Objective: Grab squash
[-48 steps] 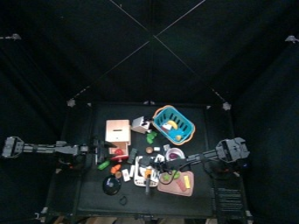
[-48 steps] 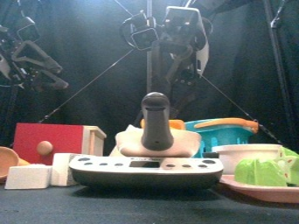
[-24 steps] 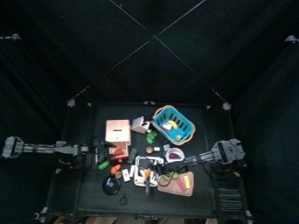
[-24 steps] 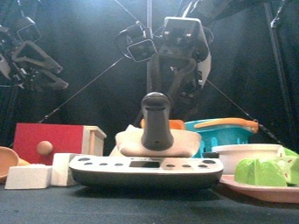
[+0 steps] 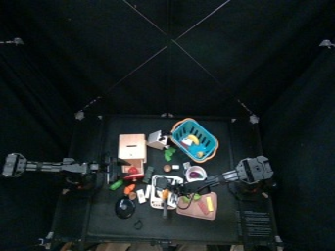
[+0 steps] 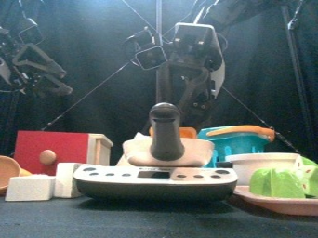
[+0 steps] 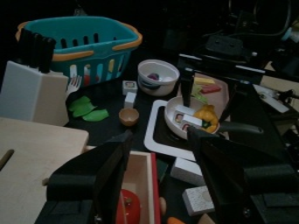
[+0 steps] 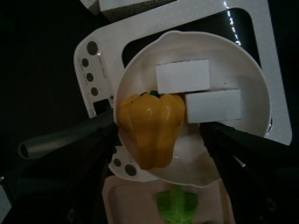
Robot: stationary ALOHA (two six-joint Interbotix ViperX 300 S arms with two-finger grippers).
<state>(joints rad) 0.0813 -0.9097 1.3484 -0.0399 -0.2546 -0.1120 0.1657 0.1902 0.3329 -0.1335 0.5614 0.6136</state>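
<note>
The squash (image 8: 152, 128), yellow-orange and oblong, lies in a white pan (image 8: 247, 68) beside two white blocks. My right gripper (image 8: 160, 147) is open wide, one jaw on each side of the squash, not touching it. In the top view the right gripper (image 5: 181, 191) hangs over the pan (image 5: 163, 192) near the table's front. The front view shows the right gripper (image 6: 187, 58) high behind a black-handled pan on a toy stove. My left gripper (image 7: 172, 179) is open and holds nothing; it rests at the table's left (image 5: 98, 169), and its view shows the squash (image 7: 205, 113) far ahead.
A teal basket (image 5: 194, 137) stands at the back right, a red and wooden box (image 5: 131, 147) at the back left. A pink board (image 5: 199, 206) with green pieces lies right of the pan. A white bowl (image 7: 158, 74) and a knife block (image 7: 30, 87) stand nearby.
The right gripper has come down a little over the pan, still open. The left arm has not moved.
</note>
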